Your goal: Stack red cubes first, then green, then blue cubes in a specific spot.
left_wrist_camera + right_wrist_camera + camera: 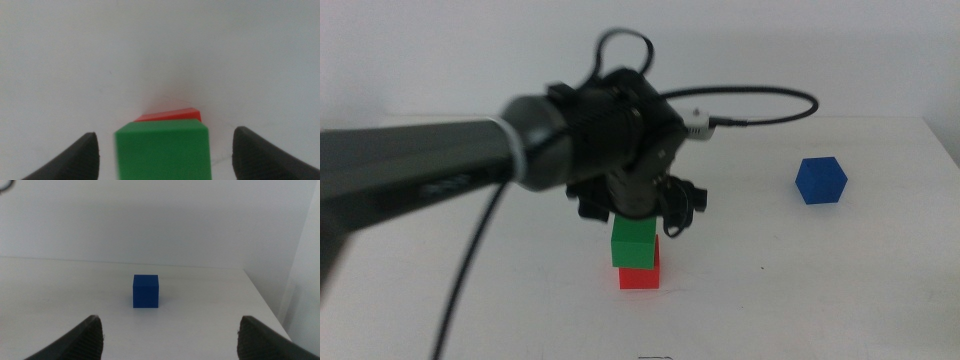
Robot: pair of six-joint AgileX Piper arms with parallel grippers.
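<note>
Matte green cube (pixel 633 243) sits atop matte red cube (pixel 639 277); left gripper (pixel 162 150) fingers spread around it. Deep blue cube (pixel 820 180) remains unstacked, far right on worktop; right gripper (pixel 167 335) fingers spread.

A plain white table (pixel 840 290) meets a pale wall (pixel 440 50) behind it.

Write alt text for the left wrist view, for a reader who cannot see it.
A green cube sits on a red cube, close to the camera, on a white table. The left gripper is open, its two dark jaws standing apart on either side of the green cube without touching it.
</note>
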